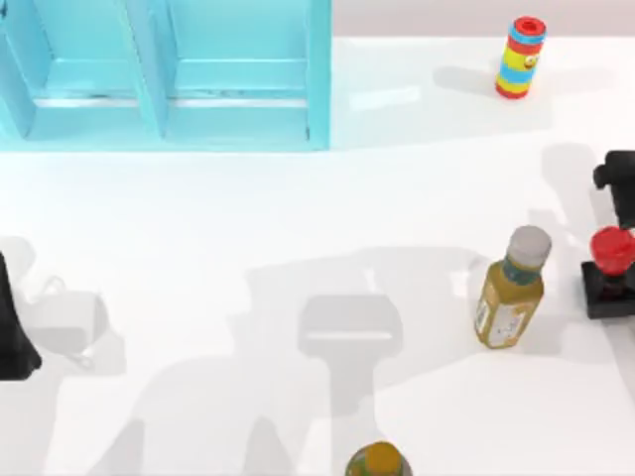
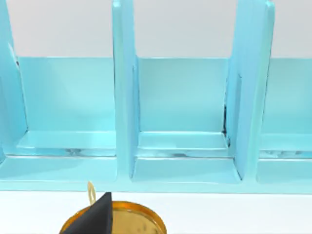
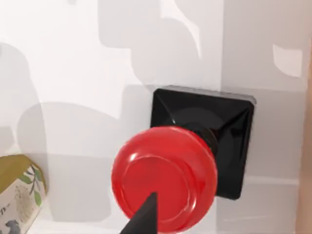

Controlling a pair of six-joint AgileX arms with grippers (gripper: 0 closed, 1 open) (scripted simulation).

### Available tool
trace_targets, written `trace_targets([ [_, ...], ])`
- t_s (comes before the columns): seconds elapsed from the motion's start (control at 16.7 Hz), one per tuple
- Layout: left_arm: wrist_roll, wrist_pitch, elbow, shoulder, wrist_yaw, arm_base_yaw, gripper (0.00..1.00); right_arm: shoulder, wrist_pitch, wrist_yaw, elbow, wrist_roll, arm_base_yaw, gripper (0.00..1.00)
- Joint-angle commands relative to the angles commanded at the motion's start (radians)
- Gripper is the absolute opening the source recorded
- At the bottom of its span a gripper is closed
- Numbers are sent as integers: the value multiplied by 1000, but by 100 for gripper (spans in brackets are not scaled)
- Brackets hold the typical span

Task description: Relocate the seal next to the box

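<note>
Across the white table (image 1: 198, 248), arm shadows fall over a wide bare stretch in the middle. At the far left stands the turquoise box (image 1: 164, 74) with its upright dividers. The seal (image 1: 609, 273) sits at the right edge, just beside an olive bottle (image 1: 511, 290); a striped cylinder (image 1: 521, 58) stands far back on the right, and a yellow-capped bottle (image 1: 378, 461) at the near edge. My right gripper (image 1: 620, 188) hovers over the seal's red knob; whether its fingers are spread I cannot tell. My left gripper (image 1: 12, 327) is parked at the left edge, and its state is just as unclear.
</note>
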Motion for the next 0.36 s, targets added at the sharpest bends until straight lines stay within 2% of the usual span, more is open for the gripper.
trace_targets([
  [0.36, 0, 0, 0, 0, 0, 0, 100, 0, 0, 0, 0, 0, 0, 100],
])
